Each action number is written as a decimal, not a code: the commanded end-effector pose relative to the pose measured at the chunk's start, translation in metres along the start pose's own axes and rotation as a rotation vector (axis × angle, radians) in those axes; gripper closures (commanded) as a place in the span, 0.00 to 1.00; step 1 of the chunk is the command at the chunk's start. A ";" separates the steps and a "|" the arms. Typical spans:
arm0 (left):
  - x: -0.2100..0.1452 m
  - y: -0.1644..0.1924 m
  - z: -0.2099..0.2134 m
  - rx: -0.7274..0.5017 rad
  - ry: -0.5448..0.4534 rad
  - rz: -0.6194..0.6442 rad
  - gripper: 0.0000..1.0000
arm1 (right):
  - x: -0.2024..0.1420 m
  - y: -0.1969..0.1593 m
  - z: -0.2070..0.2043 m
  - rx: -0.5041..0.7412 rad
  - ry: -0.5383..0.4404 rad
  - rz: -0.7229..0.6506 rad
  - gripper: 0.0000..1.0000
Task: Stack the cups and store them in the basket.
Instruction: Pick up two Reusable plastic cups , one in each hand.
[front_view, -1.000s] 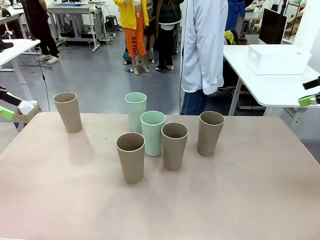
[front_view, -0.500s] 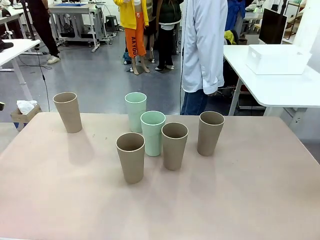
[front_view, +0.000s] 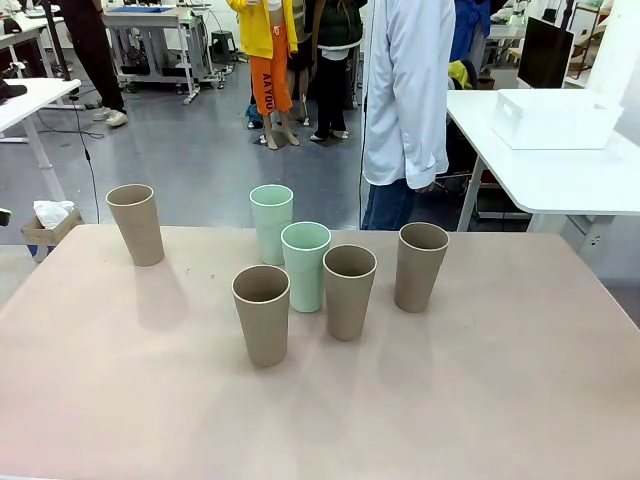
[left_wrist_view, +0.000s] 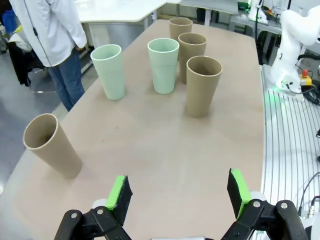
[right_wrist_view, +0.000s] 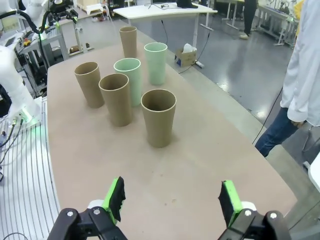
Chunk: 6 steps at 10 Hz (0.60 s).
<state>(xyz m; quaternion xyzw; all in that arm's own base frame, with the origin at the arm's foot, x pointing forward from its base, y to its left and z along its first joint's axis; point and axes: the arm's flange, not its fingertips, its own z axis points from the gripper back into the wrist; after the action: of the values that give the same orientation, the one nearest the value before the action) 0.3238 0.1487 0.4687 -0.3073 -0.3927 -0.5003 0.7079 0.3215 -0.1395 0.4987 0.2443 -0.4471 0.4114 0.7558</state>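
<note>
Tan and mint cups (front_view: 305, 265) stand unstacked on the table (front_view: 480, 400); the white basket (front_view: 555, 120) sits beyond the table's far right corner. Left gripper (left_wrist_view: 179, 190) and right gripper (right_wrist_view: 172, 199) gape wide over the table's ends, empty.

I'm counting six cups in all, every one standing singly. Four of them are tan-brown cups (front_view: 136, 225) (front_view: 262, 315) (front_view: 349, 292) (front_view: 420, 267), and two are mint green cups (front_view: 271, 224) (front_view: 305, 267). I'm seeing one white basket (front_view: 555, 120). I'm looking along two grippers, the left gripper (left_wrist_view: 178, 189) and the right gripper (right_wrist_view: 172, 199), each showing two green pads (left_wrist_view: 120, 192). I'm also making out one person in a white coat (front_view: 405, 90).
</note>
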 end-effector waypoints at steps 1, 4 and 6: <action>0.001 -0.002 -0.003 0.053 0.012 0.020 0.00 | -0.004 0.009 -0.006 0.026 -0.004 0.017 0.00; 0.000 0.000 0.000 0.000 0.000 0.000 0.00 | 0.000 0.000 0.000 0.000 0.000 0.000 0.00; 0.000 0.000 0.000 0.000 0.000 0.000 0.00 | 0.000 0.000 0.000 0.000 0.000 0.000 0.00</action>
<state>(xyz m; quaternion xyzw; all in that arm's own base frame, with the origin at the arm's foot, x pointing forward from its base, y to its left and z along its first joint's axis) 0.3239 0.1483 0.4678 -0.3044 -0.3842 -0.4980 0.7154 0.3195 -0.1373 0.4969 0.2456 -0.4368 0.4029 0.7659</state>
